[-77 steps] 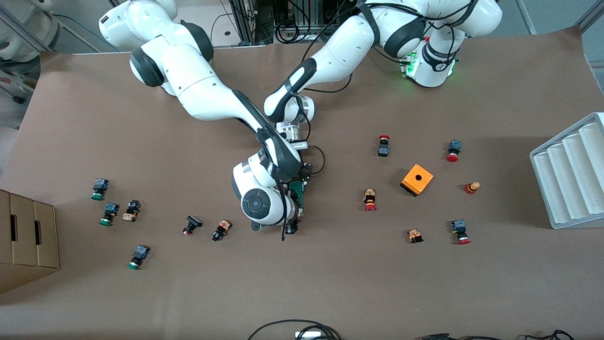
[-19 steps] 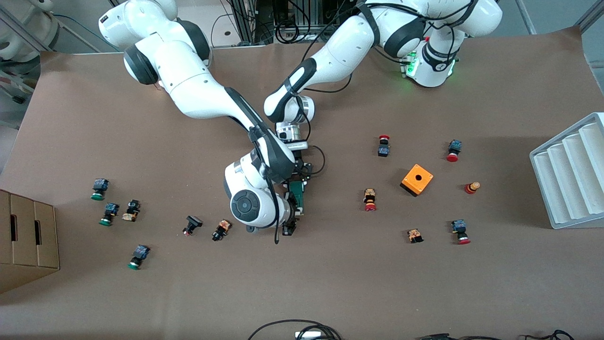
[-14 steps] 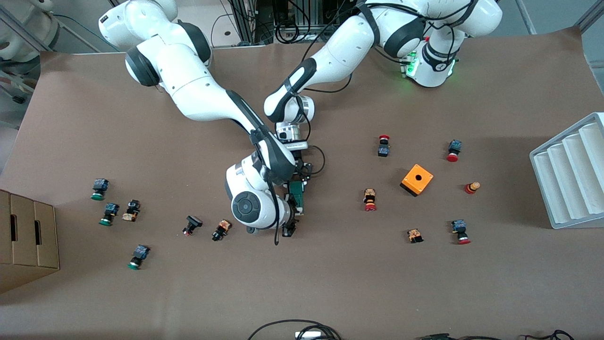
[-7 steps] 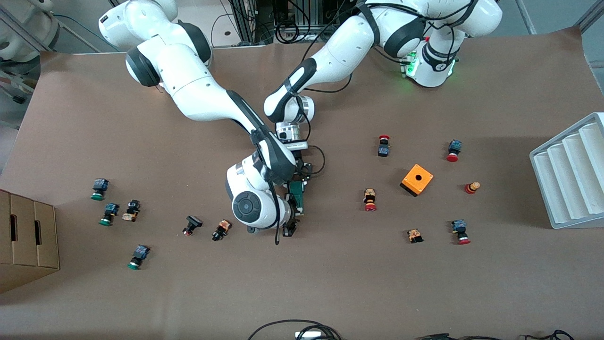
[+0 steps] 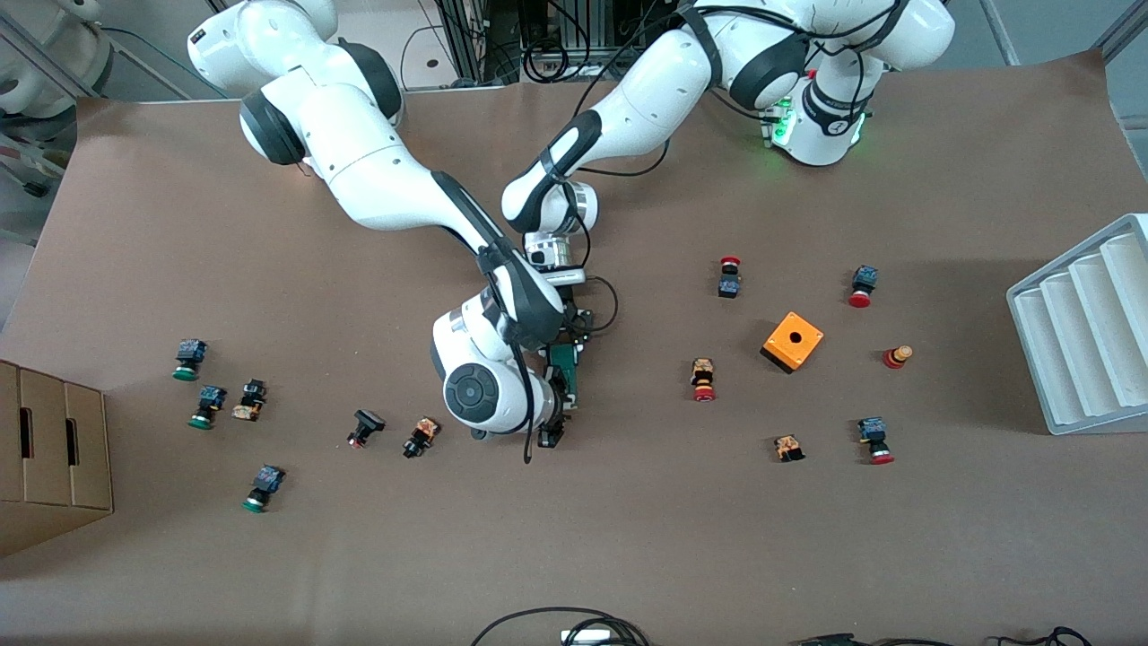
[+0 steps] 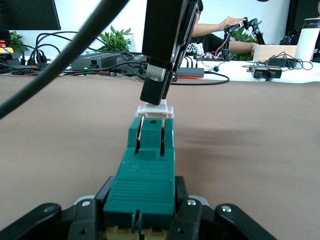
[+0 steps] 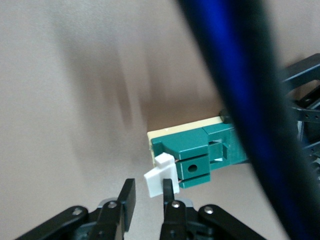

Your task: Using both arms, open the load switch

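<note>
Load switch (image 5: 567, 372), slim green rectangular plastic bar with a small white block (image 7: 160, 177) at one end, lies on the brown paper-covered table (image 5: 628, 538) about mid-table (clock read on the front view, 12 at the robot bases).

Left gripper (image 6: 142, 215) is low at the switch's 12 o'clock end, fingers clamped on the green body.

Right gripper (image 7: 147, 195) is down over the 6 o'clock end. Its fingers show a narrow gap, with one fingertip (image 7: 170, 192) against the white block. The block does not look pinched.

Step, as judged: brace-and-pull. One arm anchors the body and the other works the white block out. Switch not yet open: the block sits in the green housing.

Next move likely needs the right fingers to centre on the block and close, then pull along the bar's axis toward 6 o'clock while the left holds firm. An off-centre grip risks slipping off.

Counts:
- arms: 2
- load switch: 1
- small push-button parts: 12. Six are out toward 9 o'clock of the switch and six toward 3 o'clock.
- orange cube box with round hole (image 5: 792, 341): 1, at 3 o'clock
- grey ribbed tray (image 5: 1076, 332): 1, at the 3 o'clock edge
- cardboard box (image 5: 49, 453): 1, at the 8 o'clock edge
</note>
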